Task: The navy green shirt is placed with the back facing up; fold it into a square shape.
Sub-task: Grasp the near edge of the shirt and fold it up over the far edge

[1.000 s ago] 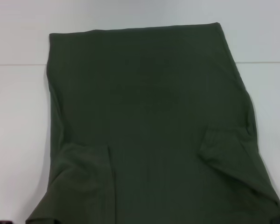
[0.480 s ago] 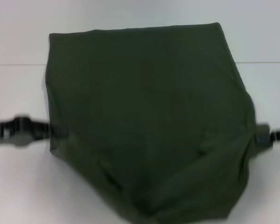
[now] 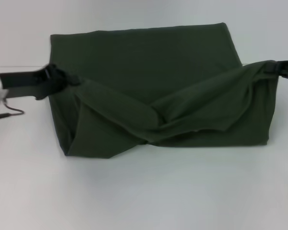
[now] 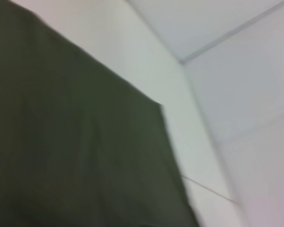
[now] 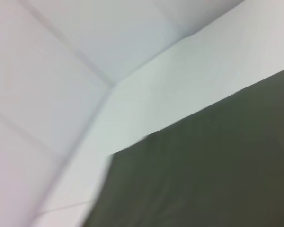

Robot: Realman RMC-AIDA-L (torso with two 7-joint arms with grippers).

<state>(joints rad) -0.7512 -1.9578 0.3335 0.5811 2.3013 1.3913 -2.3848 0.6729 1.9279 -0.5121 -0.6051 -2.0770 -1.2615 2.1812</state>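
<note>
On the white table (image 3: 144, 191), in the head view, the navy green shirt (image 3: 153, 76) lies half folded — the left gripper (image 3: 73, 80) and the right gripper (image 3: 271, 67) each pinch a lifted corner. Both wrist views show only green cloth, table and white walls.

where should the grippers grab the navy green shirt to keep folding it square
Likely the two ends of the raised near edge of the navy green shirt, where the left gripper and right gripper meet it, each from its own outer side; the middle sags between them.
</note>
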